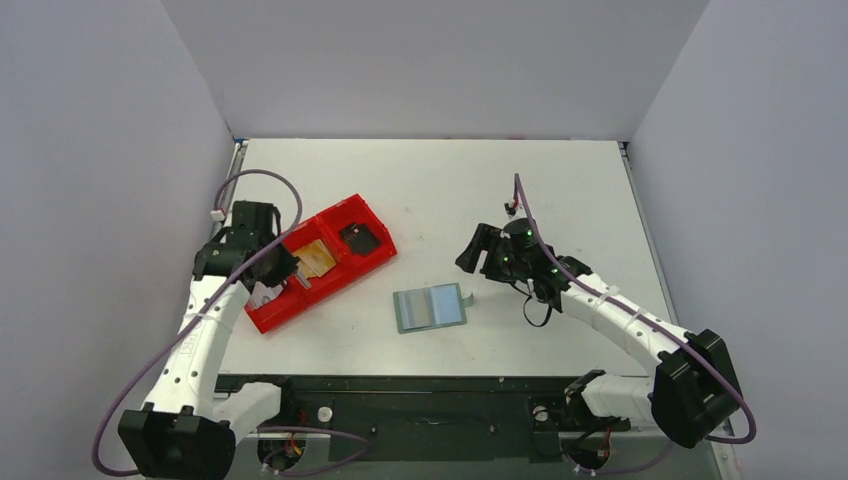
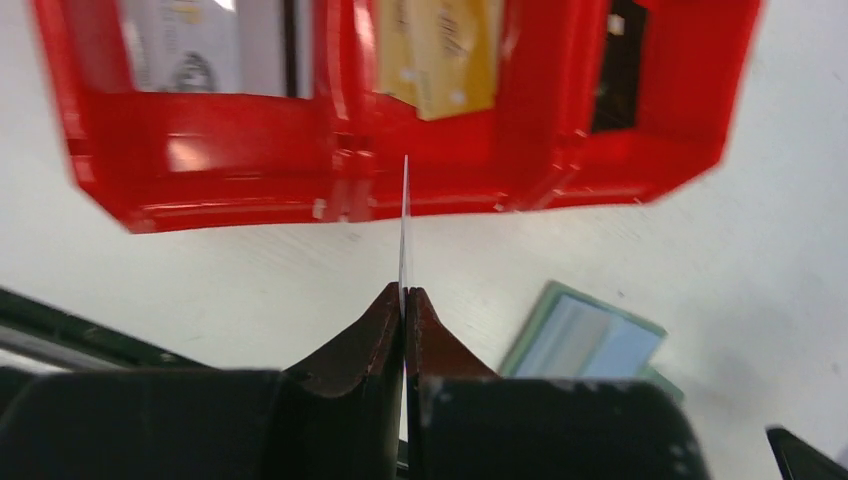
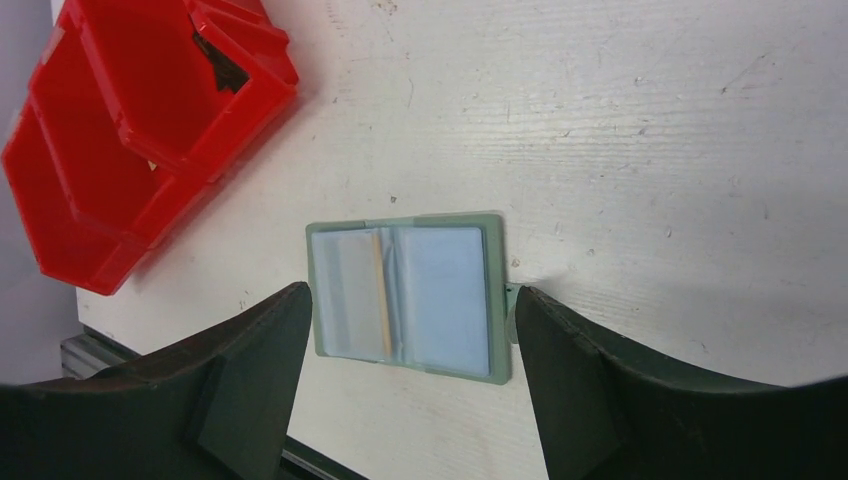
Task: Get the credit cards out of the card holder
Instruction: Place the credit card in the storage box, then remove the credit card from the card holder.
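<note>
The card holder (image 1: pixel 431 307) lies open on the table, grey-green with pale blue sleeves; it also shows in the right wrist view (image 3: pixel 440 290) and the left wrist view (image 2: pixel 585 335). A thin tan strip (image 3: pixel 380 290) shows near its fold. My left gripper (image 2: pixel 404 292) is shut on a thin credit card (image 2: pixel 405 220) seen edge-on, held over the red tray's near wall (image 2: pixel 250 190). In the top view the left gripper (image 1: pixel 288 270) hovers over the tray (image 1: pixel 330 290). My right gripper (image 3: pixel 410 295) is open and empty above the holder, its jaws wide apart; in the top view it (image 1: pixel 468 258) sits just beyond the holder.
The red tray has three compartments: a white card (image 2: pixel 190 45) in the left one, a tan-yellow card (image 2: pixel 440 55) in the middle one, a dark card (image 2: pixel 615 70) in the right one. The table's black front edge (image 1: pixel 420 385) runs just below the holder.
</note>
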Robot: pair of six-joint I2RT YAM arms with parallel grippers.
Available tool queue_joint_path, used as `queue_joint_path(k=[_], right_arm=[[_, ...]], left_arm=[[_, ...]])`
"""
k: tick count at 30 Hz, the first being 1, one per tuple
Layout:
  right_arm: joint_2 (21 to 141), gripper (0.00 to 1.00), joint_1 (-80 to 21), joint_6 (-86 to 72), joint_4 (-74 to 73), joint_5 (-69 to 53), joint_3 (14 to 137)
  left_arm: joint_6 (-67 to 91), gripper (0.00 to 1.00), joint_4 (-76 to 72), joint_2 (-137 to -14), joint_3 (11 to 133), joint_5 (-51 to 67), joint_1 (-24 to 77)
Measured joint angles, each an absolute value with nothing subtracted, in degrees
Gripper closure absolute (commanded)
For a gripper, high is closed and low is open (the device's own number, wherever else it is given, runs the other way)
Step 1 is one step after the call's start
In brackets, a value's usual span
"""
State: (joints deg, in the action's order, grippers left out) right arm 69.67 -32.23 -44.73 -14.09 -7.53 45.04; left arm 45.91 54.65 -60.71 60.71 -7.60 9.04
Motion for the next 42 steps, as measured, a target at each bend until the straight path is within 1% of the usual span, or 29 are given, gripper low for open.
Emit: queue_joint_path(k=[4,6,14,20,21,23,24,25,26,27,28,30,36,42], right_arm=[[71.35,0.3,-32.23,-44.29,-13.8,-7.25,45.01],[71.81,0.3,-32.25,-44.21,-13.69,-7.25,45.01],[71.9,0.31,-32.27,-44.01,-13.19,-7.25,45.01],[71.9,0.31,-32.23,-43.92,-13.28,-6.55,45.01],[71.9,0.31,-32.23,-43.92,-13.3,-6.39,45.01],[71.9,0.31,-32.23,-43.88,-13.41,-6.17,45.01],[71.9,0.31,-32.23,-43.86,-13.52,-6.11,45.04],[71.9,0.31,-32.23,-43.81,-13.63,-6.0,45.04],[71.9,0.31,-32.21,-43.72,-13.78,-5.93,45.06],[71.92,0.31,-32.21,-43.7,-13.87,-5.87,45.1],[71.96,0.31,-32.21,-43.68,-13.93,-5.8,45.19],[72.25,0.31,-32.21,-43.7,-14.24,-5.76,45.65],[73.03,0.31,-32.36,-43.72,-14.61,-5.39,46.37],[75.37,0.31,-33.98,-44.1,-16.34,-3.79,48.53]], left_arm=[[43.03,1.0,57.89,-62.02,60.66,-11.18,1.32],[41.6,1.0,57.93,-64.01,60.64,-13.13,-0.84],[37.43,1.0,55.77,-76.62,60.64,-19.53,-4.6],[34.72,1.0,51.92,-83.37,60.64,-20.69,-6.57],[34.33,0.99,51.24,-84.09,60.64,-20.53,-6.96],[33.67,0.92,49.89,-85.54,60.64,-20.16,-7.68],[33.32,0.86,49.34,-86.17,60.64,-20.08,-7.84],[33.12,0.83,48.82,-86.78,60.64,-19.81,-7.99],[32.84,0.77,48.38,-87.26,60.64,-19.62,-8.01],[32.64,0.74,47.97,-87.72,60.64,-19.44,-7.99],[32.58,0.67,47.33,-88.18,60.64,-19.2,-7.99],[32.51,0.61,46.96,-88.38,60.64,-19.07,-7.99],[32.8,0.54,45.52,-88.16,60.51,-18.79,-7.99],[32.77,0.51,45.19,-83.72,60.25,-17.58,-7.66]])
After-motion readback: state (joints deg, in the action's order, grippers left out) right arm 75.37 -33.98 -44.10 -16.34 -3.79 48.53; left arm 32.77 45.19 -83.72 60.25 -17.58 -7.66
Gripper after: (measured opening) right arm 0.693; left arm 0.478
